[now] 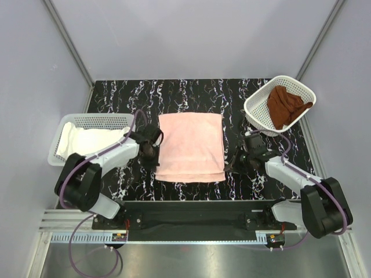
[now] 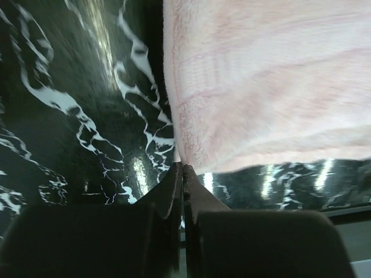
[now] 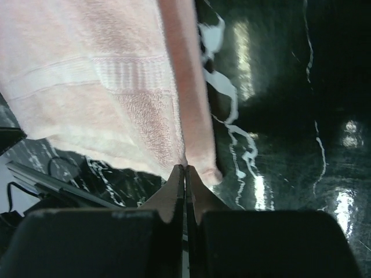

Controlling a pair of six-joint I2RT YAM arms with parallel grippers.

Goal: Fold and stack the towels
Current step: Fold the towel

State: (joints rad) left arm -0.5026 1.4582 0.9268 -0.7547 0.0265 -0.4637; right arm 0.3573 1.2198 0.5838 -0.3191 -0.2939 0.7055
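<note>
A pale pink towel (image 1: 191, 145) lies folded flat in the middle of the dark marbled table. My left gripper (image 1: 153, 155) is at the towel's left edge near the front corner. In the left wrist view this gripper (image 2: 182, 167) is shut, its tips meeting the corner of the pink towel (image 2: 261, 87). My right gripper (image 1: 232, 164) is at the right edge. In the right wrist view it (image 3: 185, 167) is shut where the layers of the pink towel (image 3: 87, 87) run into the tips. A white towel (image 1: 87, 139) and a rust-brown towel (image 1: 285, 107) each lie in a basket.
The white mesh basket (image 1: 95, 119) holding the white towel stands at the left table edge, close behind my left arm. A second white basket (image 1: 255, 119) sits tilted at the back right with the brown towel. Grey walls enclose the table.
</note>
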